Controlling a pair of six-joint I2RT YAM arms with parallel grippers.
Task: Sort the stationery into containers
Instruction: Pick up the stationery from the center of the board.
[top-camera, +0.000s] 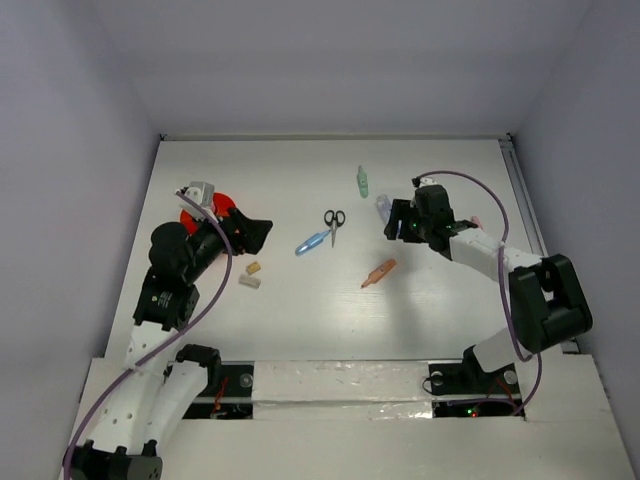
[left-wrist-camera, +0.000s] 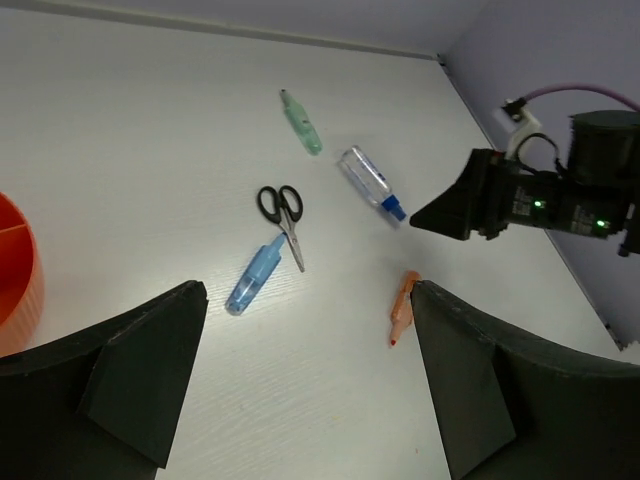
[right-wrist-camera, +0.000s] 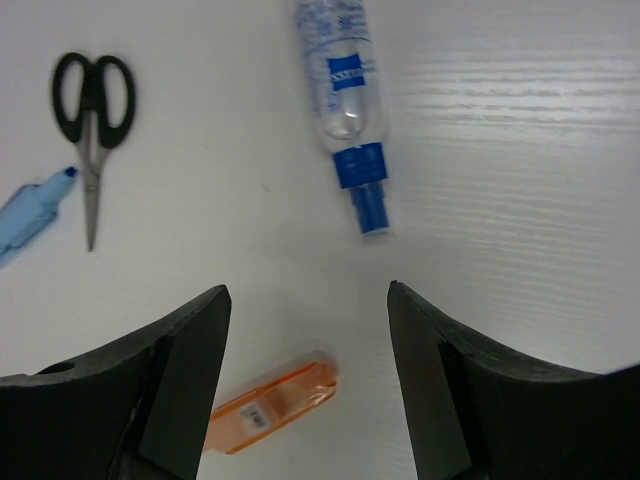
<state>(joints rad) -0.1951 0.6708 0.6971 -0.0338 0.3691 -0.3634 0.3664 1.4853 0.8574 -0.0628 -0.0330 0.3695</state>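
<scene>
The orange-red cup (top-camera: 223, 204) stands at the left, partly hidden by my left arm; its rim shows in the left wrist view (left-wrist-camera: 14, 262). My left gripper (top-camera: 262, 233) is open and empty, just right of the cup. Mid-table lie a light blue marker (top-camera: 312, 242), black-handled scissors (top-camera: 334, 222), a green marker (top-camera: 362, 181) and an orange marker (top-camera: 379, 272). My right gripper (top-camera: 392, 224) is open and empty, hovering by the blue-white marker (right-wrist-camera: 345, 100), with the orange marker (right-wrist-camera: 270, 400) below its jaws. Two small beige pieces (top-camera: 250, 275) lie near my left gripper.
White walls enclose the table on three sides. The right arm's cable loops above the table at the right. A small pinkish item (top-camera: 476, 221) peeks from behind the right arm. The left wrist view shows the right gripper (left-wrist-camera: 450, 210) near the blue-white marker (left-wrist-camera: 370, 182).
</scene>
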